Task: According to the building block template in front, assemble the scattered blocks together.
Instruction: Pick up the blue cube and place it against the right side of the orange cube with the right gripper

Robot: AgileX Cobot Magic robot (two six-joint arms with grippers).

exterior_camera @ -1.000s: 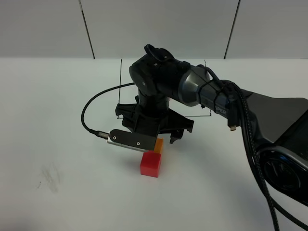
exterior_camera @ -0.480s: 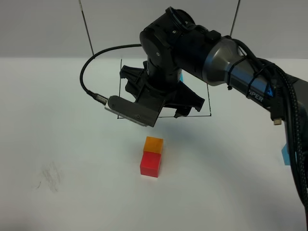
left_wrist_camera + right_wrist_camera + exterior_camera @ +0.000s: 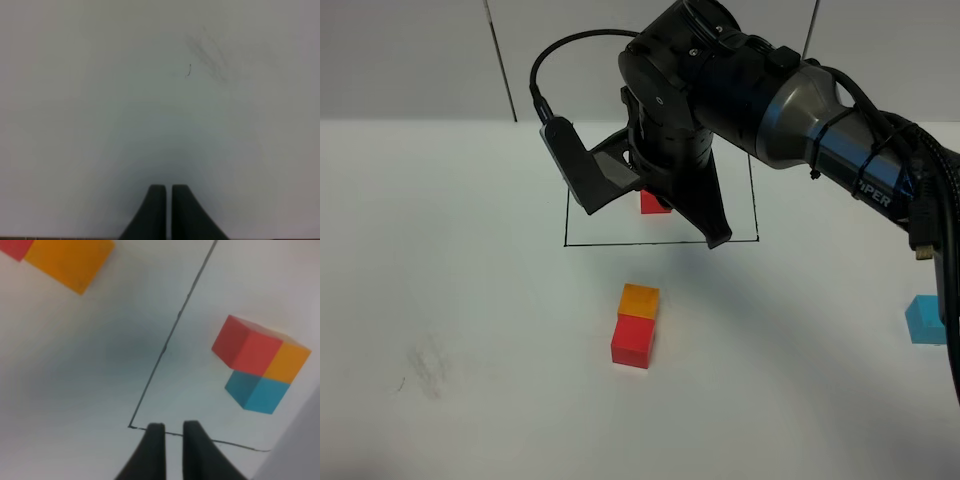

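**Exterior high view.** The right tool [image 3: 718, 238] hangs over the near line of the black frame [image 3: 610, 243]. Its jaws are narrow and nothing is between them. The arm hides most of the template [image 3: 655, 203] (only its red face shows). Of the scattered blocks, the orange cube [image 3: 640, 299] and the red cube [image 3: 632, 341] sit touching in a line on the table [image 3: 450, 250], in front of the frame. The blue cube [image 3: 925, 319] lies well apart at the right, unjoined.

**Left wrist view.** The left tool [image 3: 168, 200] is pressed together and empty, over plain table surface (no block in sight).

**Right wrist view.** The right tool's tips stand nearly together, holding nothing, above a corner of the frame. Inside the frame the template shows whole: red, orange and blue in an L.

**Judgement.** Two of the three blocks are joined, and the step in hand is fetching the blue cube. The next move calls for the right tool to spread its jaws, travel to the blue cube, and take it squarely. It then sets the cube flush against the pair (on the side the template dictates).
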